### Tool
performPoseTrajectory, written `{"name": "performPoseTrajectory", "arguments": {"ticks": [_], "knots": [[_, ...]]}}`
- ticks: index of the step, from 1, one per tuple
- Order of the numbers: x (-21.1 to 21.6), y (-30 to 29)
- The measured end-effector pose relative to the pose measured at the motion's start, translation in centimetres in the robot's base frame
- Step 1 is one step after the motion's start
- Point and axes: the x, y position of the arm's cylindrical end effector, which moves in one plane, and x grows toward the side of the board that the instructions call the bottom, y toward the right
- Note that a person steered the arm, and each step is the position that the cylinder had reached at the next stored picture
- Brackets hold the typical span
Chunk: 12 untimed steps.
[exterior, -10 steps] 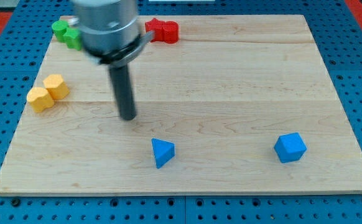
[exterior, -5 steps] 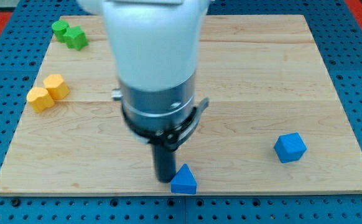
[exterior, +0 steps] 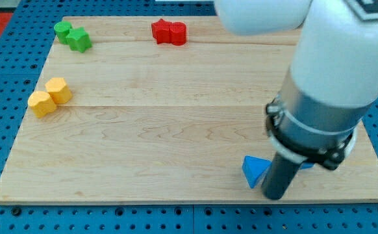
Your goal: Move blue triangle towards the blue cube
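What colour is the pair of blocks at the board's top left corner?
Green blocks; the camera view, the only one, shows them clearly.

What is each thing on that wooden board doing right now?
my tip: on the board, against the blue triangle's right side.
blue triangle: near the bottom edge.
blue cube: mostly hidden behind the arm.
red blocks: paired, at the top.
green blocks: paired, top left.
yellow blocks: paired, left.

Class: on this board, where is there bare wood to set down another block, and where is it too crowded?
Free: the wide middle, bordered by the yellow blocks, green blocks and red blocks. Crowded: the bottom right, where my tip meets the blue triangle.
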Motion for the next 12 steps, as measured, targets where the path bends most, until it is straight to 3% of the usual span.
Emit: {"name": "performPoseTrajectory", "arguments": {"ticks": [1, 2, 3, 4, 5, 6, 8, 12], "knots": [[-0.1, -2.0], [-2.6, 1.8], [-3.5, 1.9], [-1.0, 3.4], [-2.0, 14.5], [-3.1, 14.1], [-4.6, 3.1], [-3.7, -0.5]]}}
